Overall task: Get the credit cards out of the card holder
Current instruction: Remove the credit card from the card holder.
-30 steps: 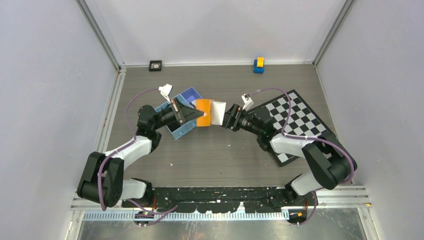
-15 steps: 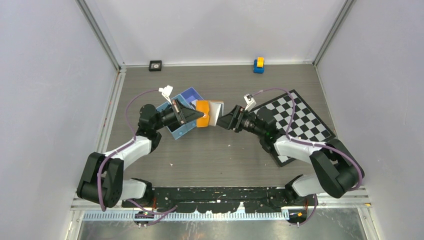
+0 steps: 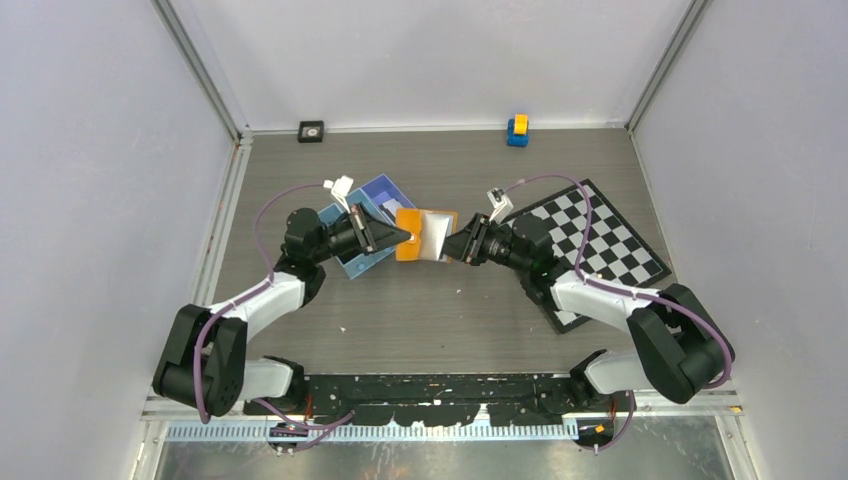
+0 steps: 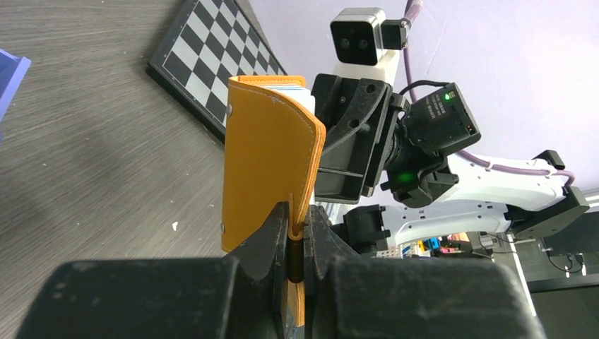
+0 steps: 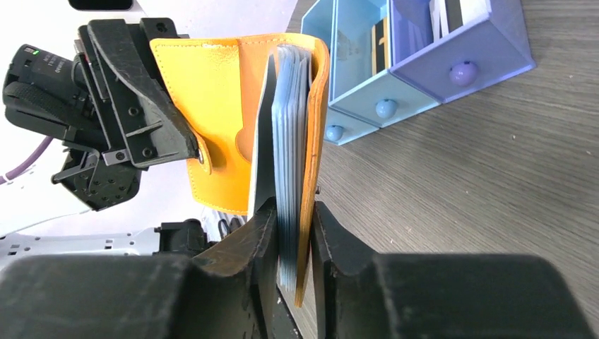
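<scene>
Credit cards (image 5: 289,141) still inside card holder (image 3: 407,240), beside blue tray (image 3: 358,264); left gripper (image 4: 297,226) pinches flap, right gripper (image 5: 286,219) pinches card-filled half.

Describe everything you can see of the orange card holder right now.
The card holder is an orange, leather-look folding case with stitched edges and a metal snap, opened out. The left gripper pinches one flap; the right gripper clamps the other flap together with the pale blue cards stacked inside. It is held between the two arms, next to the blue tray.
</scene>
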`<state>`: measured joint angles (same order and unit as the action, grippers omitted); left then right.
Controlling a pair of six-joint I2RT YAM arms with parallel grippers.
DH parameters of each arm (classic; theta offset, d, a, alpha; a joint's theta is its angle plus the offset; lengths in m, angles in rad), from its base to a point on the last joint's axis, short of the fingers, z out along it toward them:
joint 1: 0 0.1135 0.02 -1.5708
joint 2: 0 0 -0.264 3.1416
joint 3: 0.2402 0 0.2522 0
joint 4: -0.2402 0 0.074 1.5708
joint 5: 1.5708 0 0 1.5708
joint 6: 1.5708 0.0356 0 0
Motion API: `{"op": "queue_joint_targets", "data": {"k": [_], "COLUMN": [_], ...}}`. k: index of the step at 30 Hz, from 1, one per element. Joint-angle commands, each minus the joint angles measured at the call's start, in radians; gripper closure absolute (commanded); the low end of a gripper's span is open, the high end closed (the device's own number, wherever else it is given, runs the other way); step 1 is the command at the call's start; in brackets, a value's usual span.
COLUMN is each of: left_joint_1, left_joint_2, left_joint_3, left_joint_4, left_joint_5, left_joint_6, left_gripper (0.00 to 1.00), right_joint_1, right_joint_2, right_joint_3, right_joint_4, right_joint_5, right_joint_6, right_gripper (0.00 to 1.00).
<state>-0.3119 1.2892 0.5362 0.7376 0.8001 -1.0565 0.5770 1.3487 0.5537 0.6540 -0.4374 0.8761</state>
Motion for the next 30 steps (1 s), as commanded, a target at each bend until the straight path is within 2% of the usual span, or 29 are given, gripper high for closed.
{"op": "queue_joint_targets", "data": {"k": [1, 3, 6, 9, 14, 23, 25, 28, 30], "left_joint_1": [-0.018, -0.029, -0.065, -0.121, -0.146, -0.233, -0.236, -0.237, -0.240], "left_joint_2": [-0.021, -0.024, -0.040, -0.047, -0.018, 0.032, 0.038, 0.037, 0.031], "left_joint_3": [0.051, 0.072, 0.117, 0.152, 0.179, 0.265, 0.275, 0.280, 0.278], "left_joint_4": [-0.040, -0.138, -0.348, -0.467, -0.517, -0.712, -0.734, -0.759, -0.763], "left_joint_5": [-0.009, -0.037, -0.129, -0.209, -0.242, -0.412, -0.438, -0.449, -0.464], "left_joint_6": [0.055, 0.110, 0.241, 0.318, 0.339, 0.447, 0.457, 0.462, 0.465], "left_gripper": [1.00, 0.99, 0.78, 0.55, 0.31, 0.18, 0.17, 0.07, 0.05], "right_joint_1": [0.016, 0.029, 0.058, 0.098, 0.143, 0.181, 0.195, 0.217, 0.224], "right_joint_2": [0.004, 0.006, 0.000, -0.001, -0.014, 0.012, 0.011, 0.009, 0.014], "right_joint_3": [0.067, 0.096, 0.140, 0.161, 0.194, 0.238, 0.247, 0.259, 0.270], "right_joint_4": [-0.021, -0.091, -0.224, -0.267, -0.359, -0.423, -0.438, -0.469, -0.491], "right_joint_5": [0.022, 0.048, 0.115, 0.152, 0.249, 0.293, 0.306, 0.355, 0.379], "right_joint_6": [-0.036, -0.072, -0.124, -0.161, -0.220, -0.255, -0.268, -0.291, -0.295], "right_gripper": [0.76, 0.81, 0.95, 0.98, 1.00, 0.99, 1.00, 0.99, 0.99]}}
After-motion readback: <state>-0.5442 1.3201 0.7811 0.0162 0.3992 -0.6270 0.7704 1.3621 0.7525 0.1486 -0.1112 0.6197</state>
